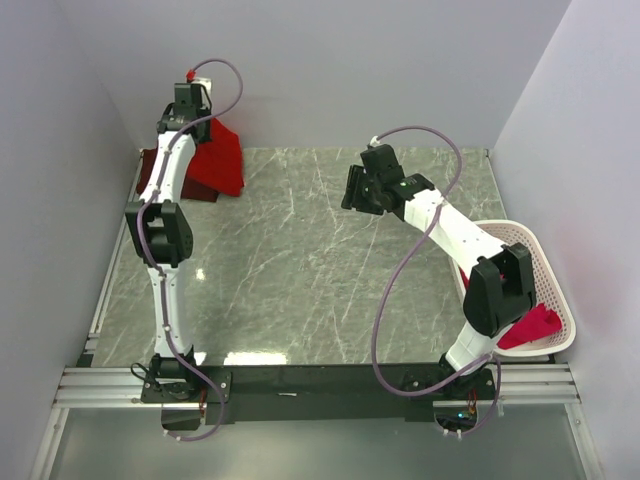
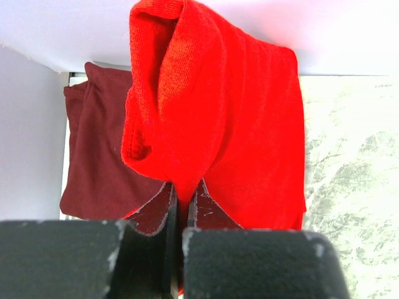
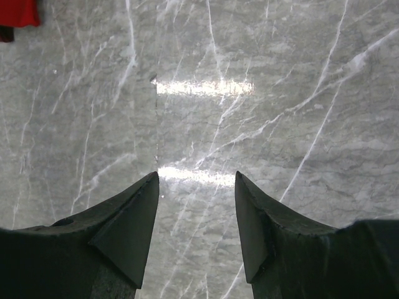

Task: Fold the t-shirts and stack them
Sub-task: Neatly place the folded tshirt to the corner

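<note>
My left gripper [image 2: 184,190] is shut on a bright red t-shirt [image 2: 230,124], pinching a fold of it between the fingers. In the top view the left gripper [image 1: 192,112] holds that red shirt [image 1: 222,160] at the far left corner, hanging over a dark maroon t-shirt [image 1: 160,175] that lies flat on the table; it also shows in the left wrist view [image 2: 100,162]. My right gripper [image 3: 196,187] is open and empty above bare marble; in the top view it [image 1: 352,190] hovers mid-table. Another pinkish-red shirt [image 1: 530,325] lies in the basket.
A white perforated basket [image 1: 520,235] stands at the right table edge beside the right arm. Grey walls close in the back and both sides. The marble tabletop [image 1: 300,270] lies between the arms.
</note>
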Motion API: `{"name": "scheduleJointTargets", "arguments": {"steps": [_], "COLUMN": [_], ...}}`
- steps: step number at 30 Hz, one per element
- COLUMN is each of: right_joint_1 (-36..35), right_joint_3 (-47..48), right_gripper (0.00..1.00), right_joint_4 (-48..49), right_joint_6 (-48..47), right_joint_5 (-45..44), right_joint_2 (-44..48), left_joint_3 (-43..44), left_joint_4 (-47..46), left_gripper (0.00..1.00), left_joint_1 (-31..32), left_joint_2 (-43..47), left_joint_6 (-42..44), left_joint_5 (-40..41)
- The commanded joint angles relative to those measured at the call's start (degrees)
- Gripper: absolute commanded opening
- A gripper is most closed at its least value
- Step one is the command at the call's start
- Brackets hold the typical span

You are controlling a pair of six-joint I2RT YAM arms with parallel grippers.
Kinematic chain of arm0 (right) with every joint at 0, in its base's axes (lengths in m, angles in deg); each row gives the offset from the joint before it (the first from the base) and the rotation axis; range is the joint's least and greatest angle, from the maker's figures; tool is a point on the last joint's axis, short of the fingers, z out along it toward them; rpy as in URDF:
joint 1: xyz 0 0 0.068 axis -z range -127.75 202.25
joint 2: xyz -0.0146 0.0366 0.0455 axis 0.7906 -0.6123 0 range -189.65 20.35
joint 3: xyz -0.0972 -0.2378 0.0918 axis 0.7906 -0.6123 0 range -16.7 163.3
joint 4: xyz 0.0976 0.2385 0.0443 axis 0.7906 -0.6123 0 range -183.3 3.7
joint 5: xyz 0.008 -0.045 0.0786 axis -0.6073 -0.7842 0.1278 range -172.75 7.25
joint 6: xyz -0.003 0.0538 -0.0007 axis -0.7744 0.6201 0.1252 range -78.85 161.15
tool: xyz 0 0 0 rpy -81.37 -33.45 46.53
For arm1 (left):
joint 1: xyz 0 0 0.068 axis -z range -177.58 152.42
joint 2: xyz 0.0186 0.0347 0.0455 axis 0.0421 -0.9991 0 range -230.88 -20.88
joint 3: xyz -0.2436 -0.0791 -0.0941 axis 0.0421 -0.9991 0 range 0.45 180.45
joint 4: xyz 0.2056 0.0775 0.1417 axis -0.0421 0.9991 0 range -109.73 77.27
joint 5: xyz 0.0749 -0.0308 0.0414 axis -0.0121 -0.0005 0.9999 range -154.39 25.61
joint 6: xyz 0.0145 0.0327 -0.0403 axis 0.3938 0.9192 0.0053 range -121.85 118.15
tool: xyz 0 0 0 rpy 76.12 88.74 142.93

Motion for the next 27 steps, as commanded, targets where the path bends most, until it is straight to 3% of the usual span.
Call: {"name": "scheduleJointTargets", "arguments": {"steps": [1, 19, 27], "right_joint_1": [-0.46, -1.34, -1.69], "right_joint_3": [1.66, 3.5, 3.86], "right_gripper": [0.59, 0.58, 0.58], "right_joint_4": [0.2, -0.68, -1.03], "right_joint_6": [0.08, -0.27, -0.45], "right_joint_5": [0.09, -0.88, -1.67], "right_joint_2": [-0.04, -2.85, -2.94], "left_joint_3": [1.67, 2.02, 3.34], "left_joint_4": [-3.57, -6.03, -6.91], "left_gripper": [0.0, 0.0, 0.0], "left_joint_1": [-2.47, -10.13, -10.31], "left_joint_2": [4.39, 4.48, 3.6], "left_joint_6": [0.03, -3.48, -6.56], "left_joint_5": [-3.24, -13.43, -16.43]}}
